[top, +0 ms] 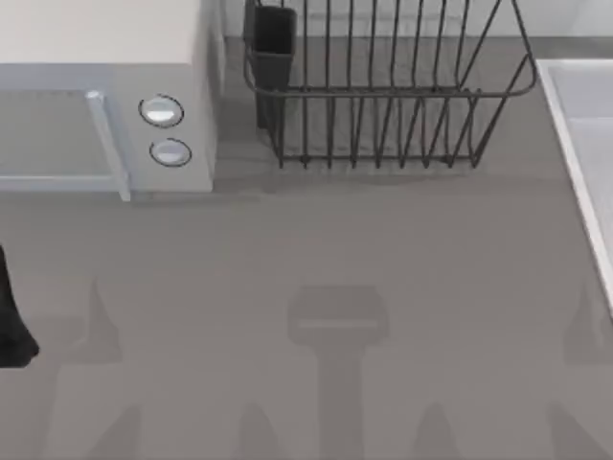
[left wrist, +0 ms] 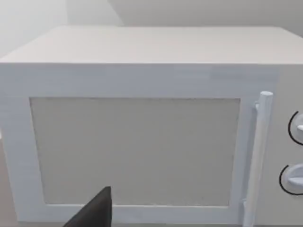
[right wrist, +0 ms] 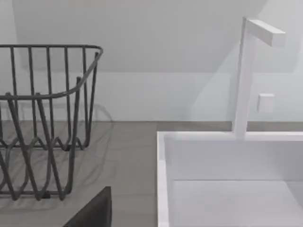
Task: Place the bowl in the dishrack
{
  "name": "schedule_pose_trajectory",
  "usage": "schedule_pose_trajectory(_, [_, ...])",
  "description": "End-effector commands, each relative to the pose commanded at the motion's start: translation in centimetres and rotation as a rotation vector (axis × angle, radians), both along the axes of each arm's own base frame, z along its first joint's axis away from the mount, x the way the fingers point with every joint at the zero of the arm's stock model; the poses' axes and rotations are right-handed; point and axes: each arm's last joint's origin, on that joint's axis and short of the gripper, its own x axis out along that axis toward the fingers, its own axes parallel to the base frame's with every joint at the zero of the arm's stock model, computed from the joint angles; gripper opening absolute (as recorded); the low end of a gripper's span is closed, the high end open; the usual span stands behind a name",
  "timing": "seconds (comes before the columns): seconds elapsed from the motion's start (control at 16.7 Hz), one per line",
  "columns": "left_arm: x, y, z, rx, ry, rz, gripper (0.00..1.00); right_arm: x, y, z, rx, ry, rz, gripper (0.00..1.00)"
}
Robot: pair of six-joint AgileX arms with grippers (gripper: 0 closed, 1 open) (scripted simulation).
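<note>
The bowl is out of view. The dishrack [top: 383,96] is a dark wire rack with upright tines at the back of the table, right of centre, with a dark utensil cup [top: 273,43] at its left corner. One end of the dishrack [right wrist: 47,118] also appears in the right wrist view, and no bowl shows in the part seen. A dark part of my left arm [top: 11,326] sits at the table's left edge. A dark tip of my left gripper [left wrist: 94,213] faces the white box's door. A dark tip of my right gripper [right wrist: 94,213] points between rack and sink.
A white microwave-like box [top: 105,57] with two round knobs [top: 163,112] stands at the back left, its door shut. A white sink [top: 584,125] with a faucet [right wrist: 246,80] runs along the right edge. Grey tabletop [top: 335,249] spreads in front of the rack.
</note>
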Motion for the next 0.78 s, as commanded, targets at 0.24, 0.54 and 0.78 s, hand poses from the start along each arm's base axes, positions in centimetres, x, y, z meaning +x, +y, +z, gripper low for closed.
schedule_pose_trajectory(0.24, [0.0, 0.0, 0.0, 0.000, 0.000, 0.000, 1.00, 0.0, -0.2, 0.5, -0.016, 0.031, -0.017, 1.00])
schedule_pose_trajectory(0.54, [0.0, 0.0, 0.0, 0.000, 0.000, 0.000, 1.00, 0.9, -1.5, 4.0, -0.112, 0.289, -0.110, 1.00])
schedule_pose_trajectory(0.78, [0.0, 0.0, 0.0, 0.000, 0.000, 0.000, 1.00, 3.7, -3.8, 6.6, -0.169, 0.672, -0.165, 1.00])
